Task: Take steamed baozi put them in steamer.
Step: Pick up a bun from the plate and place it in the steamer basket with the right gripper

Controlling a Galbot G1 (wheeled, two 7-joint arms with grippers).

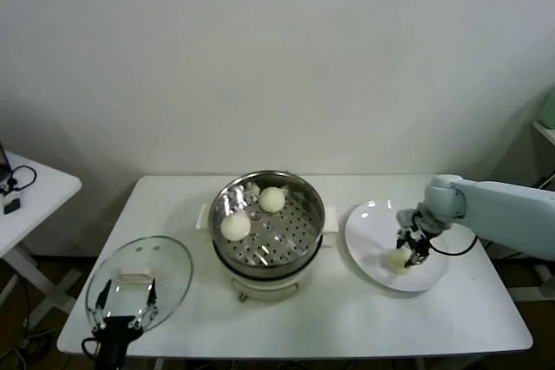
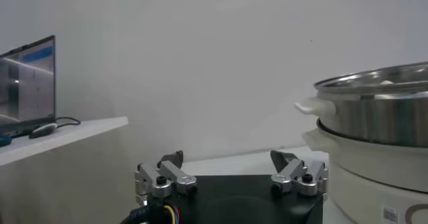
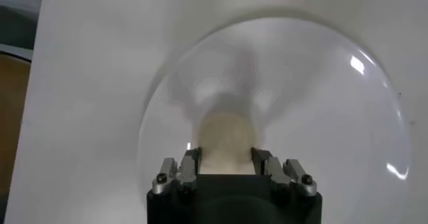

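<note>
Nearest the head cam: left pincer (image 1: 127, 305) parked low at desk's (image 1: 347, 318) front-left edge, fingers spread wide, nothing between them, hovering over the glass lid (image 1: 139, 279). Lid set flat on desk, well clear of the pot, presumably so steamer mouth stayed free for loading.

Steamer (image 1: 267, 223) sat mid-desk, shiny steel w/ perforated floor on white base. Two baozi already inside: one (image 1: 235, 226) toward front-left of basket, another (image 1: 272, 199) toward back, apart from each other. Side-on in left wrist view, steamer (image 2: 374, 122) just beside that idle pincer (image 2: 231, 175).

White plate (image 1: 373, 223) lay right of steamer, near but not touching. Right pincer (image 1: 412, 249) reached down onto plate, fingers clenched on a third baozi (image 1: 397, 259). In right wrist view, bun (image 3: 226, 142) sat squarely between the two fingertips (image 3: 189, 162), gripped at its sides, underside apparently resting on plate (image 3: 348, 132); pincer (image 3: 226, 164) straight over it. Side grip likely chosen so the soft dough lifts w/o rolling.

Fourth bun not visible anywhere. Judged approx halfway: two in, one grasped, not yet lifted.
</note>
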